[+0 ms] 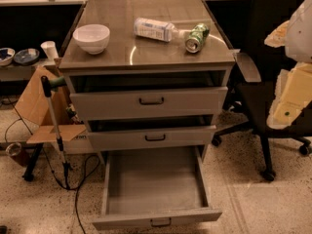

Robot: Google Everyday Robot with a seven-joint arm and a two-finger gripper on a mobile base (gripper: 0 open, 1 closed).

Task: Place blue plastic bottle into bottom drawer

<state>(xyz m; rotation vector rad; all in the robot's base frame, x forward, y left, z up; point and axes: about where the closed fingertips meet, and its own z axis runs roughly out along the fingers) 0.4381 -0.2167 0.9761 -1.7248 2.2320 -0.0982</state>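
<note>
Blue plastic bottle (155,29): it lies on its side on the worktop (146,57), at the back, with the clear neck pointing to the right.
Green can (196,37): it also lies on its side, just beside the neck of the bottle; I cannot tell if they touch.
White bowl (91,37): it stands upright on the left part of the worktop, well apart from the bottle.
Bottom drawer (155,184): it is pulled far out toward the camera.
Top drawer (151,101) and middle drawer (155,137): both are only a little open, above the bottom one.
Gripper (291,96): a pale shape at the right edge, in front of the black chair (282,4), well apart from the bottle; whether it is wide or narrow I cannot tell.
Left side: a cardboard box (36,101) and a thin pole (54,126) stand near the cabinet.
</note>
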